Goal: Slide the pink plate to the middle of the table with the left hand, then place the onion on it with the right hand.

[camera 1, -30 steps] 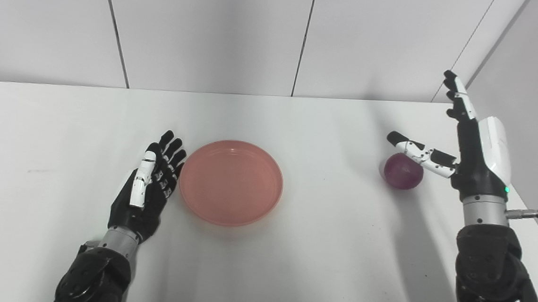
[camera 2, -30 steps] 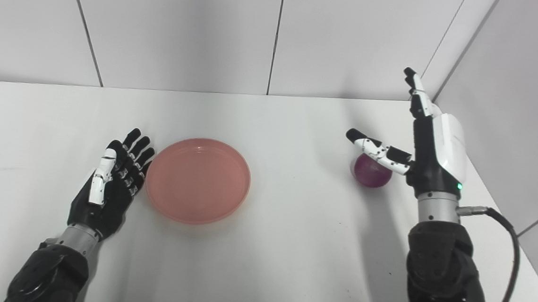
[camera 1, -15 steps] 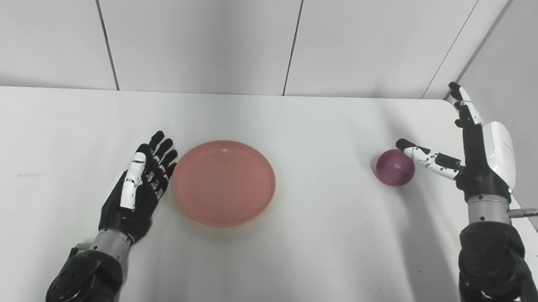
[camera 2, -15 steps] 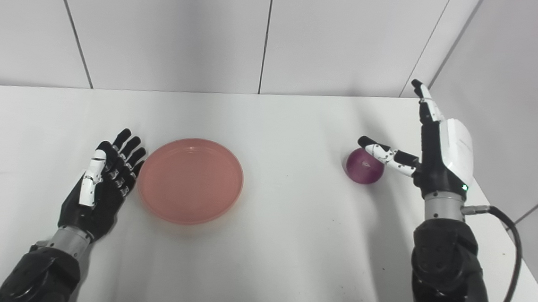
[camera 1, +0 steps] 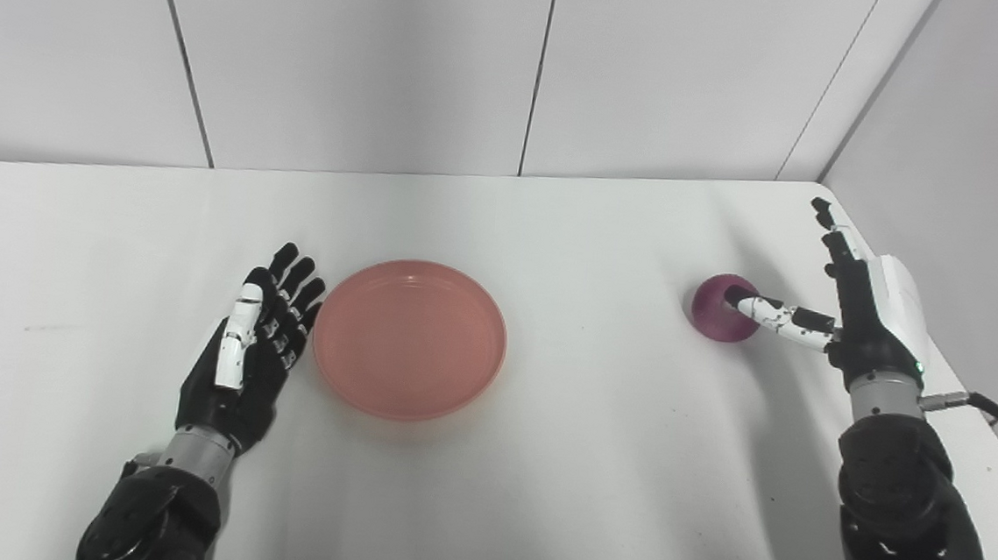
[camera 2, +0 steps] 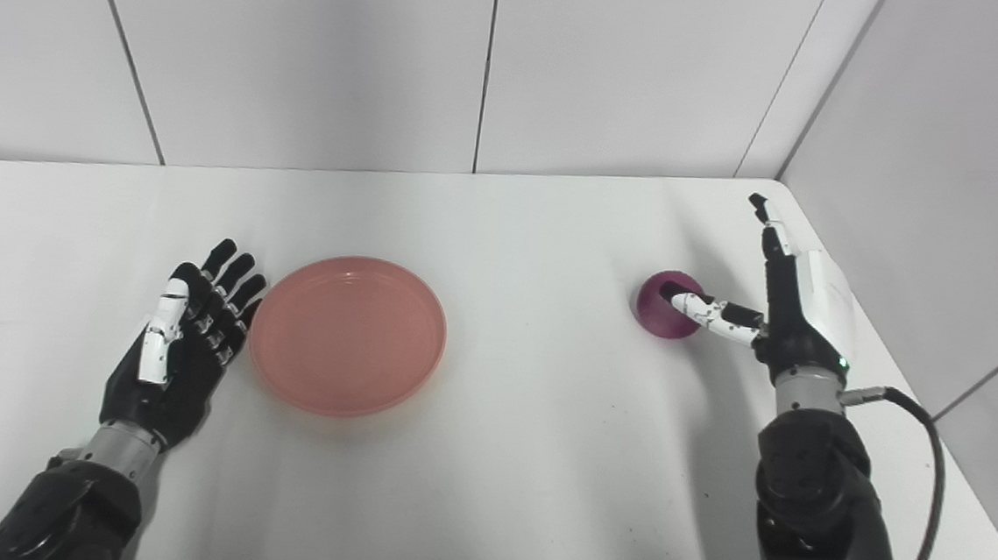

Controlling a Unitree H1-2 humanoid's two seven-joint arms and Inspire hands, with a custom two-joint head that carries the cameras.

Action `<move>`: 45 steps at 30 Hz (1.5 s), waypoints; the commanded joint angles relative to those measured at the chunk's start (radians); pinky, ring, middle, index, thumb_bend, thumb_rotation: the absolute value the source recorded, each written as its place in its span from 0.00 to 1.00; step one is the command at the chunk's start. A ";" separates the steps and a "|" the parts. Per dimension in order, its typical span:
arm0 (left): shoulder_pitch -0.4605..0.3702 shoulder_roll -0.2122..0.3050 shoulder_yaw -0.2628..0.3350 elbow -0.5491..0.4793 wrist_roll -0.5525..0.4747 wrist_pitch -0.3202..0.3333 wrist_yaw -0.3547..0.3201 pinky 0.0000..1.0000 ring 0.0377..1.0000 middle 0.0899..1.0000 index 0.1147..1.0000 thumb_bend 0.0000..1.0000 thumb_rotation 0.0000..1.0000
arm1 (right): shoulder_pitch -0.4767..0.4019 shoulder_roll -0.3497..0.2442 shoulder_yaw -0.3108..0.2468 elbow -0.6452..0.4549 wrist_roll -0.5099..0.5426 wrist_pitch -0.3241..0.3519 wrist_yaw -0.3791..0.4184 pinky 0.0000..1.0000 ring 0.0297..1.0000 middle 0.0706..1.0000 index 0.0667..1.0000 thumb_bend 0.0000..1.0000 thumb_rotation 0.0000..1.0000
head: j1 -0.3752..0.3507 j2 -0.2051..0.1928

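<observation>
Pink plate [camera 1: 410,339]: set mid-counter [camera 1: 592,462], just beside the spread, empty left hand [camera 1: 248,355]. Purple onion [camera 1: 719,315]: far right, partly hidden by the open right hand [camera 1: 848,318]'s thumb; contact not discernible.

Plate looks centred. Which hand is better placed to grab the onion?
Right hand: open, thumb already over the onion. The left hand lies open beside the plate, across the table.

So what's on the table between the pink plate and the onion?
Nothing. Both eye views show bare white table between the pink plate and the onion.
</observation>
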 commanded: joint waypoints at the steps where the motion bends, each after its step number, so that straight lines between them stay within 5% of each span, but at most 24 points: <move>1: -0.002 0.010 -0.001 0.002 0.002 0.010 -0.004 0.98 0.98 1.00 0.98 0.48 1.00 | -0.018 -0.028 -0.001 0.001 -0.001 0.005 -0.009 0.79 0.89 0.93 0.95 1.00 0.42 | 0.001 0.003; 45: -0.002 0.027 -0.001 -0.009 -0.015 0.034 -0.011 0.98 0.98 0.99 0.97 0.48 1.00 | -0.088 -0.096 0.116 0.202 0.031 0.017 0.031 0.82 0.90 0.92 0.94 1.00 0.43 | -0.027 0.014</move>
